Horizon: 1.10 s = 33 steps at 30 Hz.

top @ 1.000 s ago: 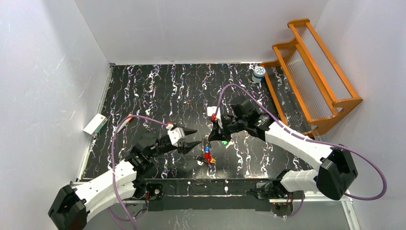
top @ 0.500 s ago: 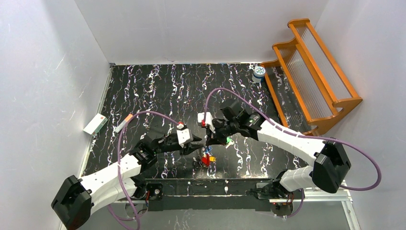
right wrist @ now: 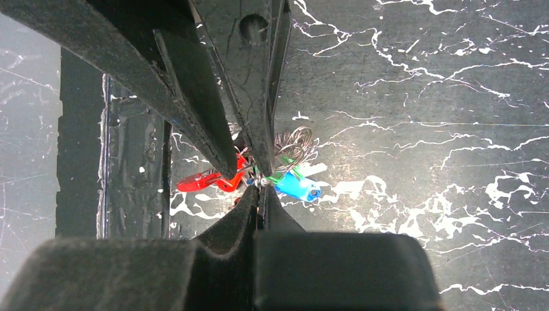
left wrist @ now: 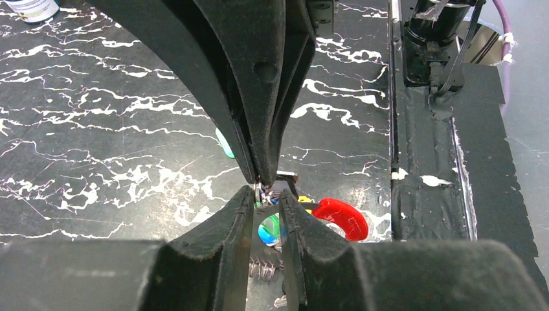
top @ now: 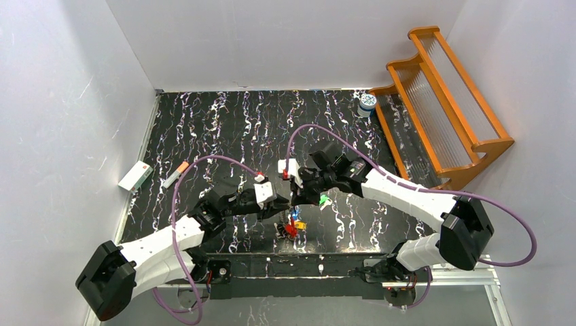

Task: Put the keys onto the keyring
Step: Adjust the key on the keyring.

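Note:
The keys (top: 293, 224) hang in a bunch low over the table's near middle: a red head (left wrist: 340, 218), a blue head (right wrist: 295, 188) and a yellow one. Thin wire loops of the keyring (right wrist: 294, 144) show above the blue head. My right gripper (right wrist: 261, 189) is shut on the keyring's wire and holds the bunch up. My left gripper (left wrist: 267, 194) faces it tip to tip, its jaws a narrow gap apart above a blue-green key head (left wrist: 268, 230). A loose green key (top: 325, 200) lies on the table just right of the grippers.
A white-and-blue jar (top: 367, 102) stands at the back right beside an orange wooden rack (top: 441, 102). On the left lie a white box (top: 135, 176) and an orange-tipped white stick (top: 175, 175). The black table edge strip (left wrist: 427, 194) runs near the keys.
My left gripper has moved right up to the key bunch and its jaws have narrowed. The right gripper has shifted slightly down with the keyring.

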{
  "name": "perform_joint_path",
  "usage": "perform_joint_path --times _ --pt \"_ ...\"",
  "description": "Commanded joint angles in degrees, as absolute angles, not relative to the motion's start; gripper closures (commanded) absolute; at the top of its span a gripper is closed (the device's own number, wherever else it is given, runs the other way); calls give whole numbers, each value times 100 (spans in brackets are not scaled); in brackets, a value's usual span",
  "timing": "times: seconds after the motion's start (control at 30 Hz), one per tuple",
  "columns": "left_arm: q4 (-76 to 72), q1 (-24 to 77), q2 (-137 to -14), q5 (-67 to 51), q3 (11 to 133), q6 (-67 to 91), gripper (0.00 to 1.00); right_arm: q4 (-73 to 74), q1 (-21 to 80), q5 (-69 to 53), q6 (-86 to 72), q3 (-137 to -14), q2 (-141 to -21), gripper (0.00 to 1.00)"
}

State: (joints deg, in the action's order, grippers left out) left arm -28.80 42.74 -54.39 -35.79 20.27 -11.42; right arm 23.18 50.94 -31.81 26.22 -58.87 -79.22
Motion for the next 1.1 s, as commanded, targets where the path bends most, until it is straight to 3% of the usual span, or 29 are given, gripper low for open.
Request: perform_joint_path --times 0.0,0.17,0.43,1.07 --pt "-3015 4339 -5440 -3683 2163 -1118 81 2307 5156 -3223 2619 -6196 -7856 99" --pt "-3033 4348 -5448 -3568 2128 -1111 85 2279 5191 -3282 2619 -6179 -7779 99" --pt "-3018 4351 -5293 -3131 2016 -1101 77 2210 5227 -3411 2692 -6170 -7653 99" --pt "-2603 4361 -5211 -3089 2096 -1306 82 2219 5282 -3357 2731 -6205 -7581 99"
